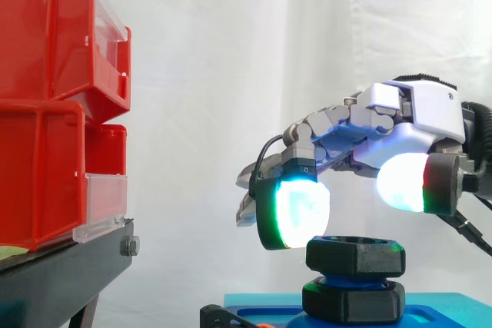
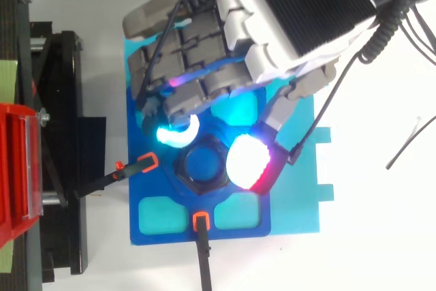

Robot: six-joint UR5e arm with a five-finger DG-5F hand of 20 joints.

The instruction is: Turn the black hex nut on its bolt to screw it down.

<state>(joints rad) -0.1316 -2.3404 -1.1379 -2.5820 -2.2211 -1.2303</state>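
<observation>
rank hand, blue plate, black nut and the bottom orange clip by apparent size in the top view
Hand and blue plate: similar, and the hand sits nearer the camera, so unranked.
Then black nut.
Smallest: orange clip.

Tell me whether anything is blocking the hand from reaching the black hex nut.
Nothing visible does. The hand hovers right over the black hex nut, its glowing pads at either side of the nut's top, with only open air between.
</observation>
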